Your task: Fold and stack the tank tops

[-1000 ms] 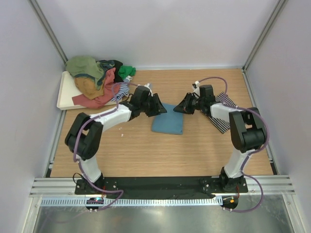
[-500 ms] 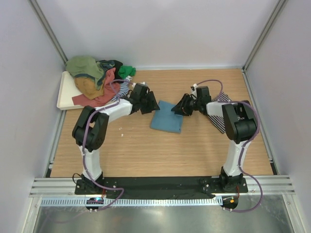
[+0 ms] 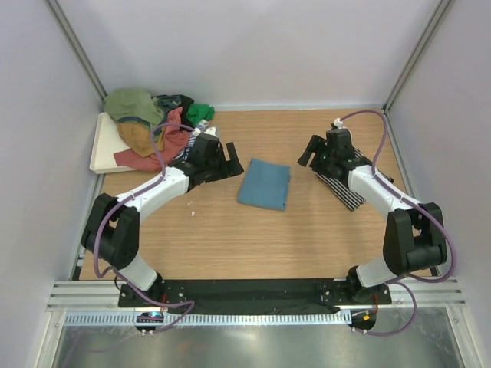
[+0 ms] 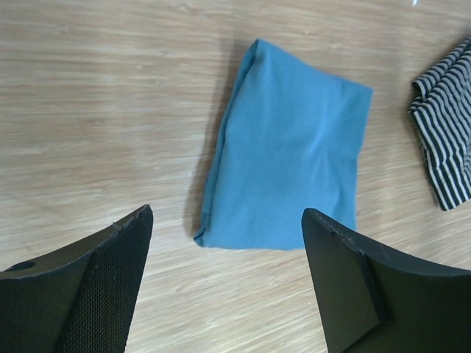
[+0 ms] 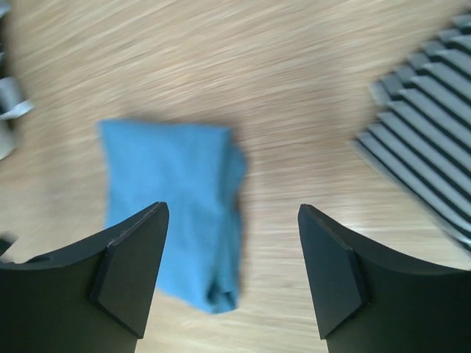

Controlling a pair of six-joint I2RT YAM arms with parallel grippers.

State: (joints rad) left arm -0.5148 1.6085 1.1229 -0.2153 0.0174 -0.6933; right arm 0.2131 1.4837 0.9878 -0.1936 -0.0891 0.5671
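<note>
A teal-blue tank top (image 3: 265, 184) lies folded into a small rectangle mid-table, also seen in the left wrist view (image 4: 291, 173) and the right wrist view (image 5: 173, 206). My left gripper (image 3: 230, 159) hovers just left of it, open and empty (image 4: 227, 213). My right gripper (image 3: 308, 152) hangs to its right, open and empty (image 5: 233, 207). A black-and-white striped tank top (image 3: 347, 188) lies flat under the right forearm (image 4: 445, 140) (image 5: 427, 147). More tank tops sit heaped at the back left: olive (image 3: 130, 103), mustard (image 3: 142, 136), coral (image 3: 157, 152), green (image 3: 201, 113).
The heap rests on a white tray (image 3: 100, 149) by the left wall. Metal frame posts (image 3: 77, 46) and grey walls close in the wooden table (image 3: 253, 238). A bit of striped cloth (image 3: 192, 143) pokes out beside the left arm.
Both grippers have opened and drawn back from the blue tank top, the right one up and to the right. The blue top now lies alone, folded.
</note>
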